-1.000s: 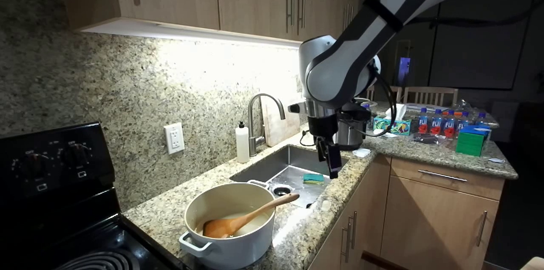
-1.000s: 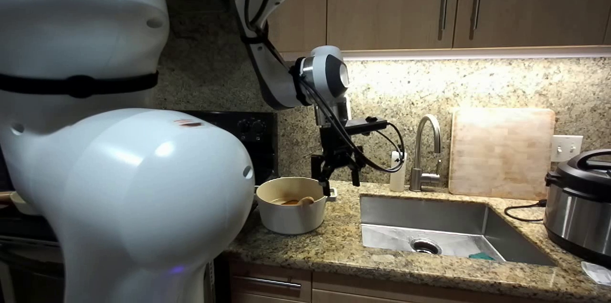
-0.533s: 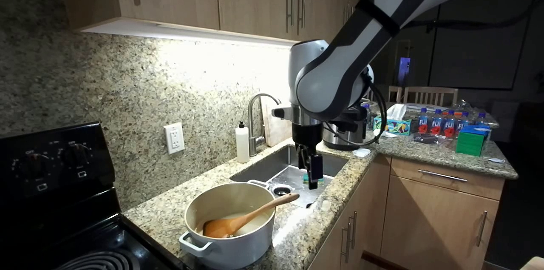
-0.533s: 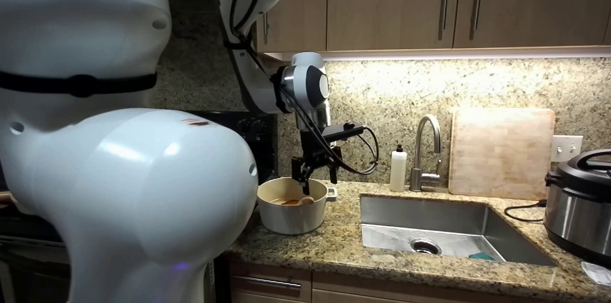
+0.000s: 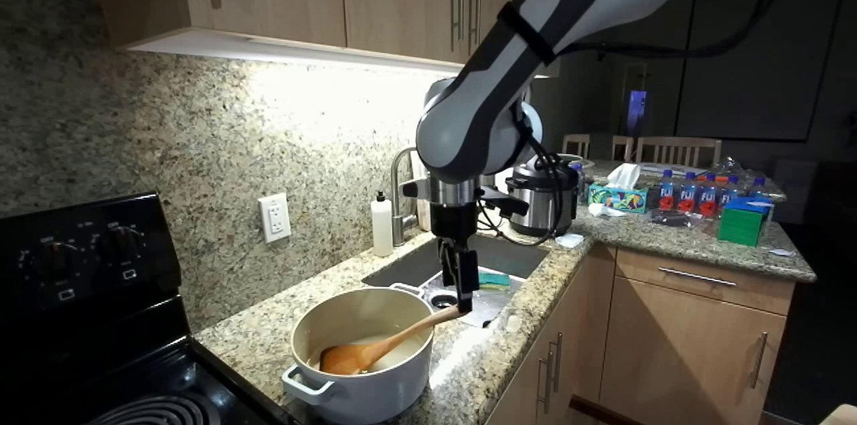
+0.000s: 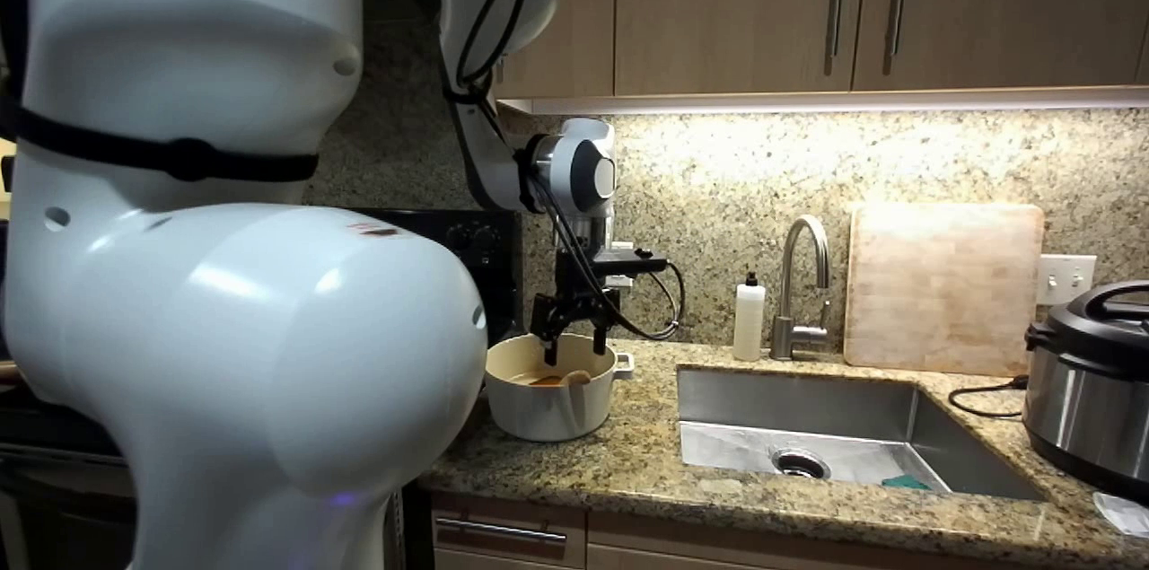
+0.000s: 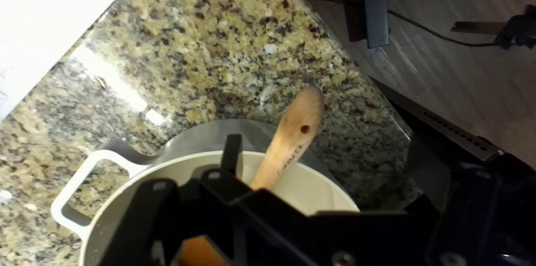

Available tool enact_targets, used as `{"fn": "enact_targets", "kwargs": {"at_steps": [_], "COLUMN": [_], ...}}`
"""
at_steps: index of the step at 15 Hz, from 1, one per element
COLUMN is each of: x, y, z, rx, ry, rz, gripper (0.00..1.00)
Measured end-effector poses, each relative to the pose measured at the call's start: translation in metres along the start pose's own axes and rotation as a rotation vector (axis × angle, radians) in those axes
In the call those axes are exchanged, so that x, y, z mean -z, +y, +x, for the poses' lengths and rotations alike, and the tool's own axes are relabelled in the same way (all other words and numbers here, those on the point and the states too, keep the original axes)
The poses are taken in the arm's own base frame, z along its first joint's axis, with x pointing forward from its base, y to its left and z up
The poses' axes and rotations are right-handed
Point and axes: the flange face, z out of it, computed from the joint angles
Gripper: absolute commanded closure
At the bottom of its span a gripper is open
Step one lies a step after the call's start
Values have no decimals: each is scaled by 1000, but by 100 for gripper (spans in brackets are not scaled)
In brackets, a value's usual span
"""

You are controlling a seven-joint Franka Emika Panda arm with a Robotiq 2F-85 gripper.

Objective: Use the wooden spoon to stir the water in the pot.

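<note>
Two fingers (image 6: 550, 351) of the black tool (image 6: 575, 356) stand spread wide apart above the round white pot (image 6: 549, 413), left of centre in an exterior view. Just below the gap between them shows the handle end of the wooden spoon (image 6: 575, 379); whether they touch it cannot be told. In an exterior view, pale water (image 5: 396, 356) lies beside the spoon's broad head, low in the pot at the bottom of the frame, left of centre; the handle slants up to the right across the rim, its end overlapped by a fingertip. The wrist view has that handle just right of centre, with a dark hole and lettering near its end, while the tool covers much of the lower frame.

In both exterior views the pot sits upright on the granite surface (image 6: 646, 453), between the black stove (image 5: 94, 304) and the steel sink (image 6: 799, 404). A green sponge (image 5: 494, 280) lies in the sink. Right of centre in an exterior view, a soap bottle (image 6: 749, 321) and a faucet (image 6: 783, 337) stand behind the sink, with a wooden cutting board (image 6: 942, 287) beside them and a pressure cooker (image 6: 1091, 381) cut by the right edge. At the right of an exterior view are a tissue box (image 5: 617, 199), several FIJI water bottles (image 5: 687, 194) and a green box (image 5: 740, 224).
</note>
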Motion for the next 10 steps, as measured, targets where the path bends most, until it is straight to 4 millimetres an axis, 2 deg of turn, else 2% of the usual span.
{"fn": "enact_targets", "kwargs": {"at_steps": [4,10], "x": [-15,-30], "y": [17,39], "z": [11,7], "rx": [14,13], "ry": [-18,-43], "rz": [93,208], "gripper": [0,0]}}
